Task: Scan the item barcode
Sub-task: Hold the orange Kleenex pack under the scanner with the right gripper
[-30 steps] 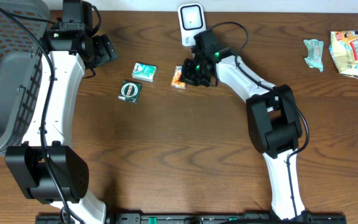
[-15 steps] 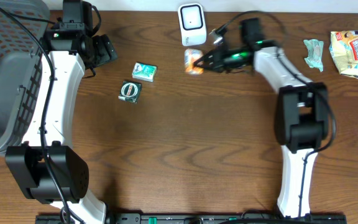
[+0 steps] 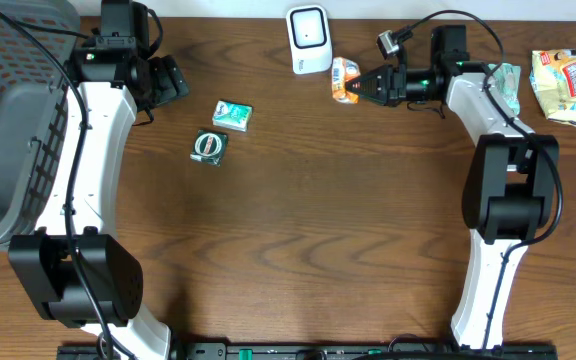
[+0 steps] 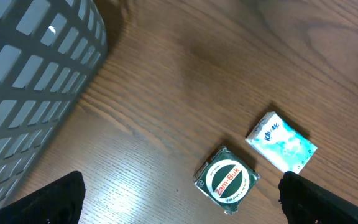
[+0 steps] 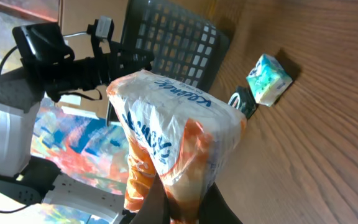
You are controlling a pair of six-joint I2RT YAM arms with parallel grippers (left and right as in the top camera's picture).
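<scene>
Orange snack packet [image 3: 344,80] is shown pinched in the closed right gripper [image 3: 363,86], just beside the scanner [image 3: 309,40] at its 4 o'clock. Whether a barcode faces the scanner cannot be told, so the scan is judged pending. The left gripper [image 3: 167,81] is spread wide and holds nothing.

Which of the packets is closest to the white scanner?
The orange-and-white packet, held in the right gripper beside the scanner; the teal pack, green tin and yellow bag lie farther off.
</scene>
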